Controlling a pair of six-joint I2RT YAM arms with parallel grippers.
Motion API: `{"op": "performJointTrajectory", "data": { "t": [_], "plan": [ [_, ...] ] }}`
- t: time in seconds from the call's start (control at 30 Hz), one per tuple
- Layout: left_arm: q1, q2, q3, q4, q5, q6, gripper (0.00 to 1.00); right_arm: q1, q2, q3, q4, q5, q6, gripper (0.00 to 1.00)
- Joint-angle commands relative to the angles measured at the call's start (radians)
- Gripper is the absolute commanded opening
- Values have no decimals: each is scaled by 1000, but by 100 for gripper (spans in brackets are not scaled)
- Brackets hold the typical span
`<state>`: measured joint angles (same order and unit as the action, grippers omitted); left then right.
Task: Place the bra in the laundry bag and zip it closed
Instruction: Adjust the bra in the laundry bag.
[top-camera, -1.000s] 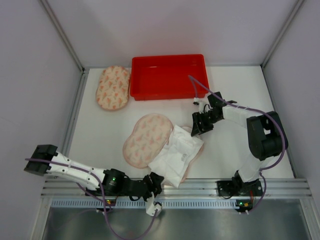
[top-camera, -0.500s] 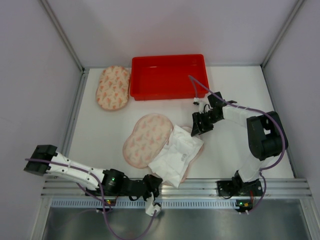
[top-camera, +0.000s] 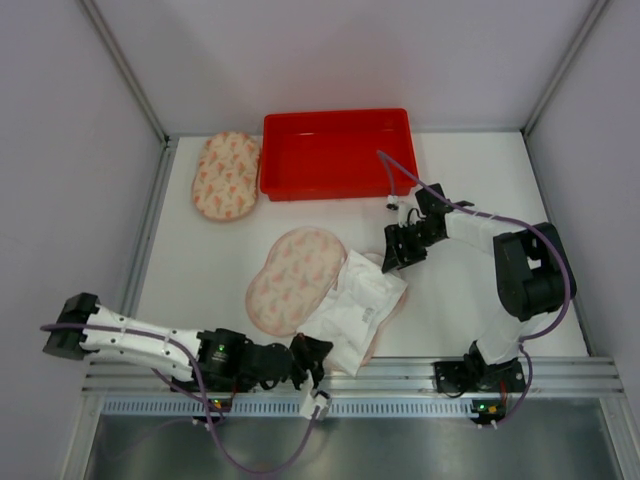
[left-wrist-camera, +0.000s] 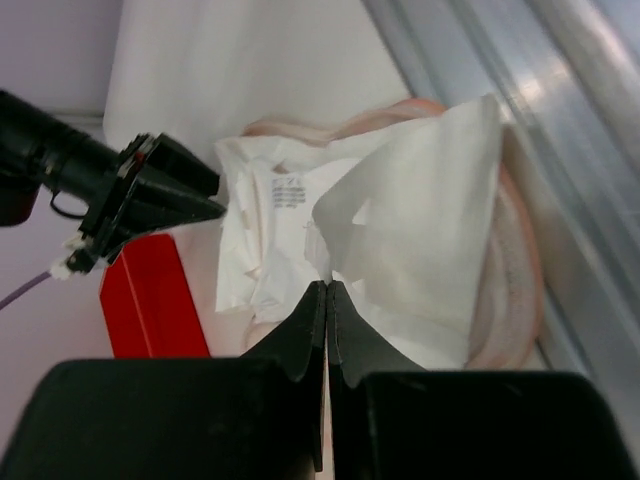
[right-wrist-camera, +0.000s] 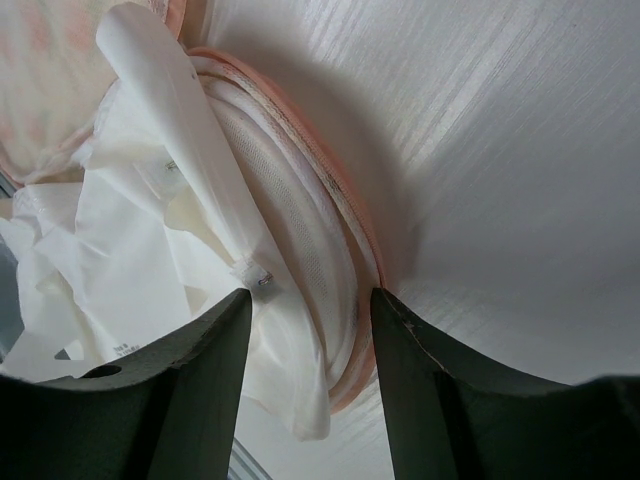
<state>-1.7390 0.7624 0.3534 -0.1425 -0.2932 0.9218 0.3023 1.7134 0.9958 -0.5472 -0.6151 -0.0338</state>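
Bra (left-wrist-camera: 420, 200) apparently at left pincer (left-wrist-camera: 327, 285)

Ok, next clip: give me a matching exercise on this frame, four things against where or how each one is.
Things:
1. left gripper
2. right gripper
3. red tray
4. patterned pouch

Place or state:
A. lying flat just left of the tray
B. jaws apart, over the open bag's pink rim
C. empty, at the table's far edge
D. jaws closed, at the white garment's near edge

Pairs: 1-D, 2-B, 3-C, 4-A
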Motion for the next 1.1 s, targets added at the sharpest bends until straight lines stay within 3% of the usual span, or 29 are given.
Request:
{"op": "performJointTrajectory", "data": {
  "t": [0.0, 0.2, 0.4, 0.63, 1.07],
  "plan": [
    [129, 37, 76, 18, 32, 34, 0, -17, 3, 29, -14, -20, -12, 52],
    [389, 211, 160, 176, 176, 77, 0, -17, 12, 35, -22, -23, -14, 52],
    [534, 374, 219, 264, 288, 98, 0, -23, 0, 37, -31, -23, -15, 52],
    [565, 439, 216, 279, 402, 134, 0, -32, -15, 24, -36, -31, -20, 52],
    [567, 601, 266, 373, 398, 196, 0, -34, -15, 29, -36, -37, -20, 52]
  ]
}}
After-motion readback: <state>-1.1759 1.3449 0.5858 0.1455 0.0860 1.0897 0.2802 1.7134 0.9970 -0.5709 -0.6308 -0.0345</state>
